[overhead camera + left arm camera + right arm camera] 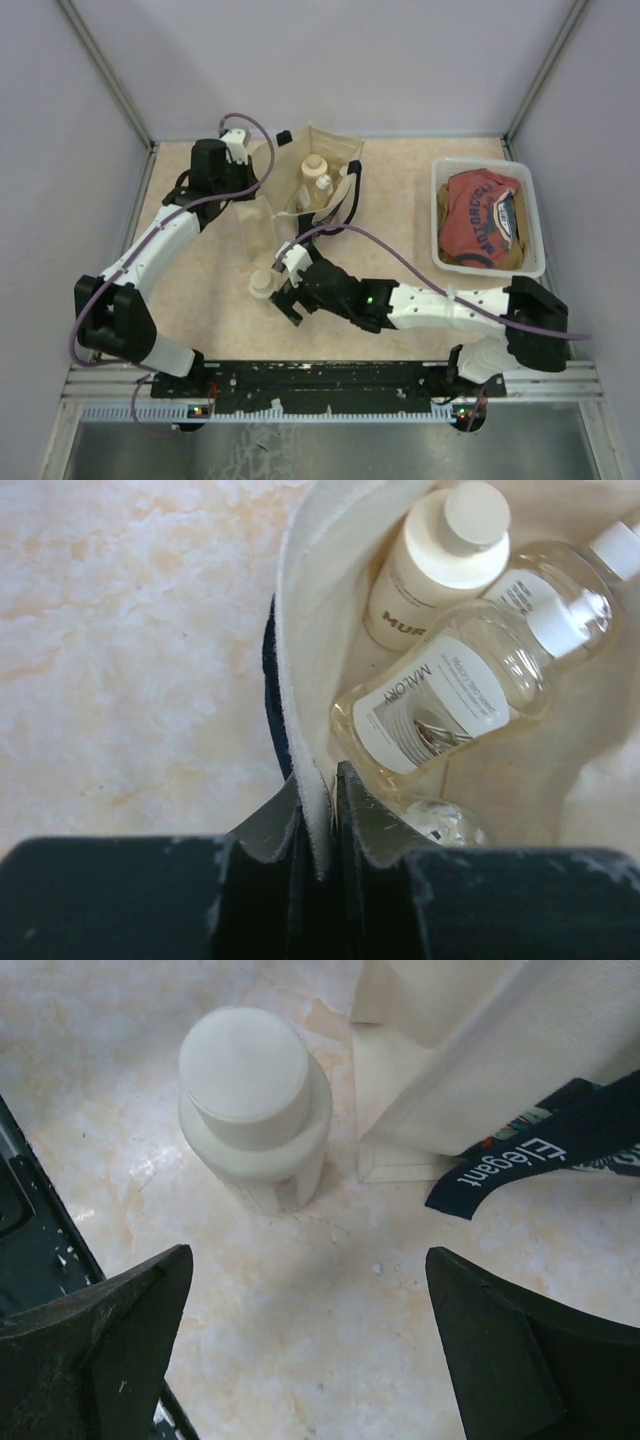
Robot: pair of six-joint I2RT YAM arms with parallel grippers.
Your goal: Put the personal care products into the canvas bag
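The left gripper (318, 825) is clamped on the cloth rim of the canvas bag (312, 610). A cream jar (437, 565) and a clear bottle (450, 690) of yellowish liquid lie inside the bag. Beside the bag, a second cream jar (255, 1110) stands upright on the table (100, 1020), and the right gripper (307, 1270) hangs near it, jaws wide apart and holding nothing. At the far right sits a white tub (440, 220) holding a red shirt (483, 215).

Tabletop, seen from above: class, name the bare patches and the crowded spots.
Bare: between the canvas bag and the white tub; also between the left arm and the cream jar. Crowded: inside the bag, full of bottles, and around the jar, by the open right gripper.
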